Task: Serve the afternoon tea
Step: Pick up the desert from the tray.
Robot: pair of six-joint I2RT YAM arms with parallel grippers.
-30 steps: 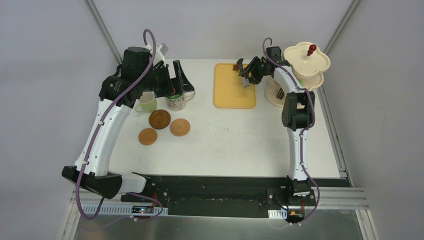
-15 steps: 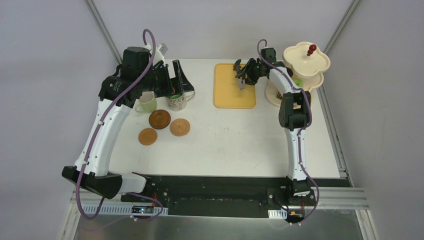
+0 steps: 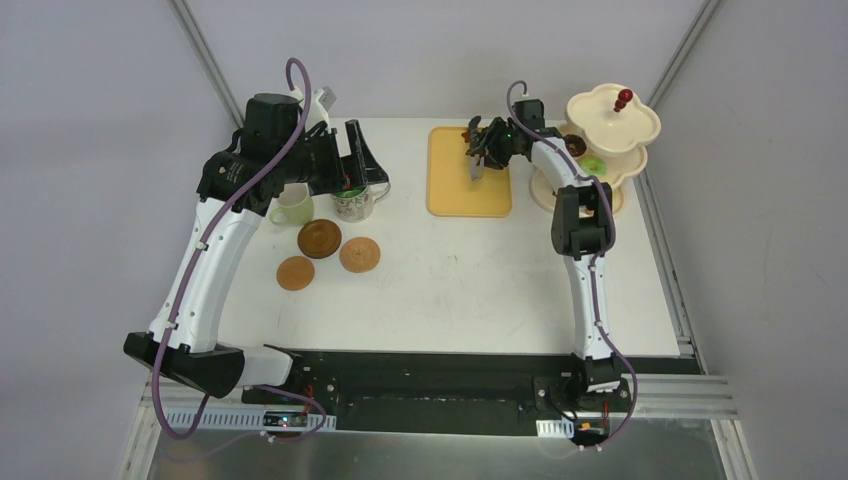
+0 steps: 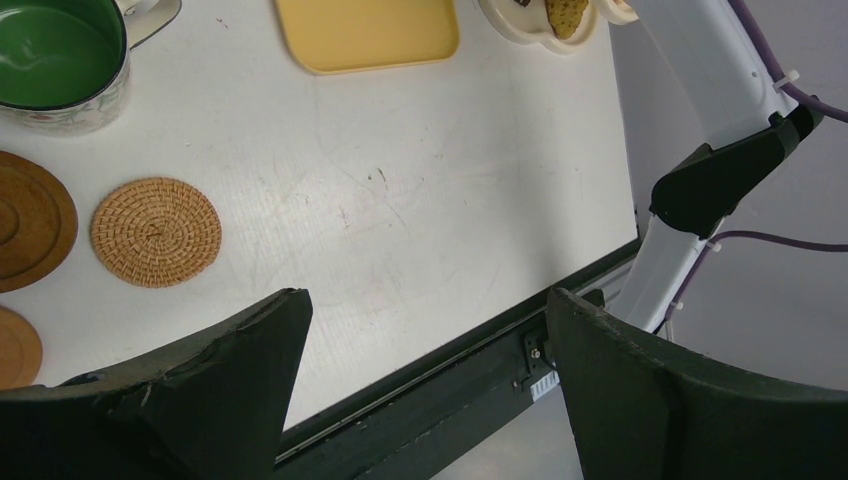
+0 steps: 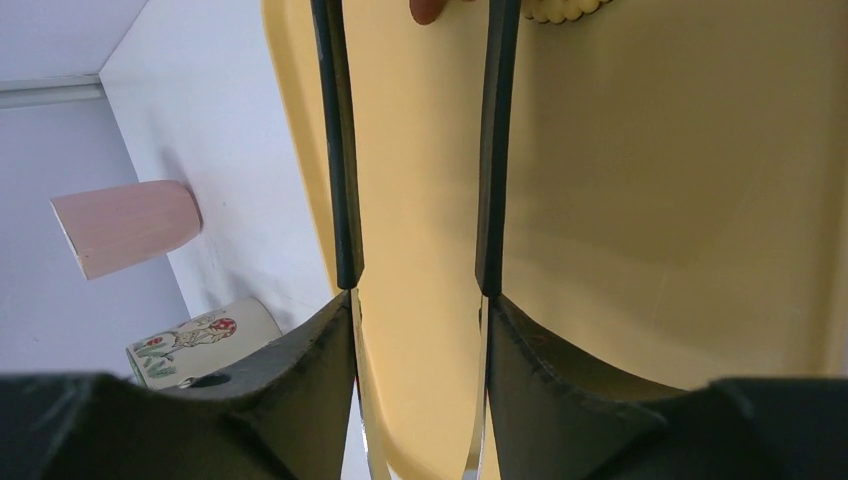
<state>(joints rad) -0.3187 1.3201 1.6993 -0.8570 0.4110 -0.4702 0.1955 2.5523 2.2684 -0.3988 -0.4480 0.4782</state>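
While the black tongs (image 5: 338,150) were pinched by the right end effector (image 5: 420,300) above the yellow tray (image 5: 650,200), toy pastries (image 5: 565,10) were noted at the tray's far end, by the tong tips. Judged light, small and slippery; a hold across the middle is advised. The left end effector (image 4: 425,310) was spread wide.

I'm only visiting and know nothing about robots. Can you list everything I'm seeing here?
Mugs: three, cream mug, patterned mug with green inside, pink mug; far left.
Coasters: three, brown; just in front of the mugs.
Tray: one, yellow; far middle.
Tiered stand: one, cream with red knob; far right corner.
Toy pastries: several, brown and green on the stand, more at the tray's far end.
Tongs: one, black; gripped over the tray.
Table: one, white.
Arms: two, white and black; left claw open near the patterned mug, right claw closed on the tongs.
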